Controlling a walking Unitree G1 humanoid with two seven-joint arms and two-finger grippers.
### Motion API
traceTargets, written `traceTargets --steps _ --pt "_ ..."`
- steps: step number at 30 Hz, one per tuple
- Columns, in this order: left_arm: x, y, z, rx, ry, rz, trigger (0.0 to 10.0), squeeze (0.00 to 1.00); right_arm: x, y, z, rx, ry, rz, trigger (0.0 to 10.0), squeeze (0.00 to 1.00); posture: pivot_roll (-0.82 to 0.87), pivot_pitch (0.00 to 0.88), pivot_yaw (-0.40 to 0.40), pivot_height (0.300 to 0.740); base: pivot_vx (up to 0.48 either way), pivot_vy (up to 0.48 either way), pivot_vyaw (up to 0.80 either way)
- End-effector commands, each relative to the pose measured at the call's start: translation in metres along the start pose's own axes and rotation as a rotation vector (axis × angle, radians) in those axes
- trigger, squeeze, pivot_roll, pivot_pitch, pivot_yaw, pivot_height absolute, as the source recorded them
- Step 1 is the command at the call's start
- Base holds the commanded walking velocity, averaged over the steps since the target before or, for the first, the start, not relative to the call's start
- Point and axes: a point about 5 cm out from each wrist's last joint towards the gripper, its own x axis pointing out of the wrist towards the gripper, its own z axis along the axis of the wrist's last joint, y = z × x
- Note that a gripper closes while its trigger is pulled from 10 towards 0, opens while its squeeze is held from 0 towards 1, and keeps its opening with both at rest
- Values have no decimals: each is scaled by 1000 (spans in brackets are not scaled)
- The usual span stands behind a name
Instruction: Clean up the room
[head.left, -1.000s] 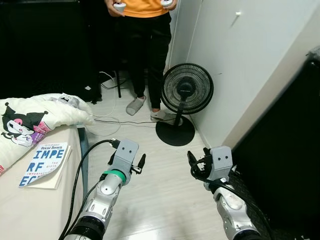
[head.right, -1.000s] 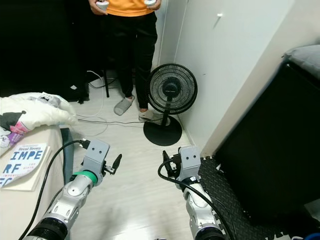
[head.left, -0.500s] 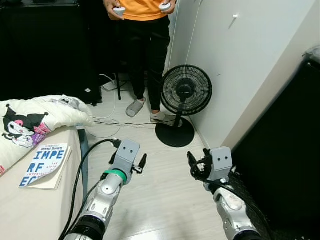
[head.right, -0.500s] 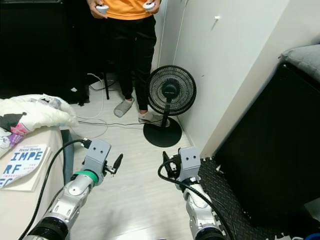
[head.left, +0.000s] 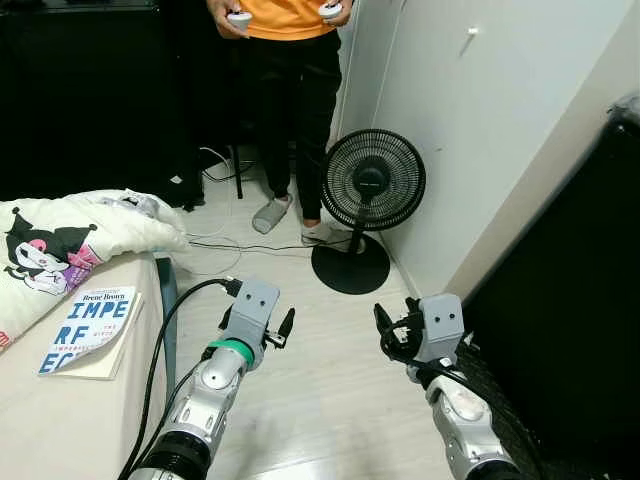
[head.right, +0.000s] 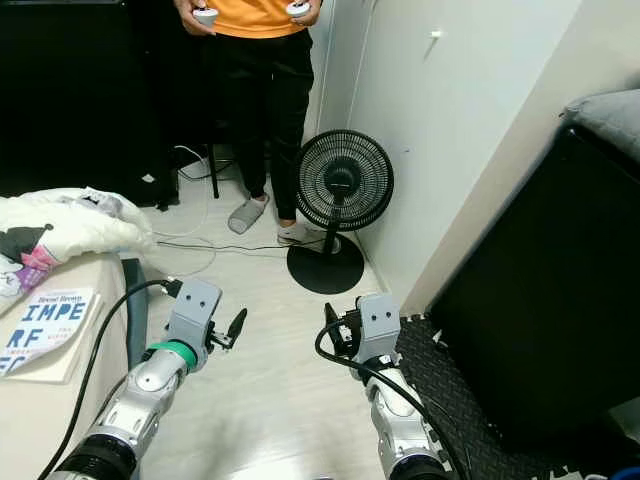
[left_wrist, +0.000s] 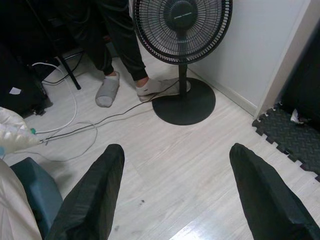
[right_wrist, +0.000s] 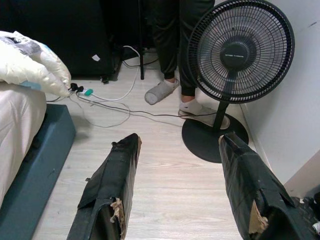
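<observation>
A book (head.left: 90, 330) with blue letters on a white cover lies on the bed (head.left: 60, 420) at my left. A white quilt (head.left: 70, 235) with a cartoon print is bunched at the bed's far end. My left gripper (head.left: 280, 328) hovers over the pale wood floor, open and holding nothing; its black fingers (left_wrist: 95, 195) stand wide apart in the left wrist view. My right gripper (head.left: 385, 330) is raised beside it, open too, with worn finger pads (right_wrist: 112, 195) spread and empty.
A black standing fan (head.left: 372, 190) is ahead by the white wall. A person (head.left: 290, 90) in an orange top and grey slippers stands behind it holding controllers. Cables (head.left: 235, 245) trail across the floor. Black foam mats (head.right: 450, 400) and a dark cabinet (head.left: 570, 330) are at my right.
The view has shifted very slightly. Both arms stay where they were with fingers spread.
</observation>
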Motion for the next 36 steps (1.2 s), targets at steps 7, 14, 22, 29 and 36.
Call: traceTargets --steps 7,14,22,29,36 --pt "-2 0 -4 -5 9 6 10000 0 -4 -1 -7 8 29 -5 10000 0 18 25 14 736 0 0 0" --pt "-2 0 -4 19 9 1 10000 0 -4 -1 -7 5 29 -5 10000 0 17 26 15 736 0 -160 0" --pt "-2 0 -4 16 6 2 10000 0 -5 0 -8 3 33 -3 10000 0 19 31 16 736 0 -317 0" --pt "-2 0 -4 16 7 2 10000 0 -4 0 -8 3 33 -3 10000 0 20 32 16 736 0 -261 0" --pt "-2 1 -4 20 6 4 10000 0 -4 1 -8 2 34 -3 10000 0 20 34 17 736 0 -257 0"
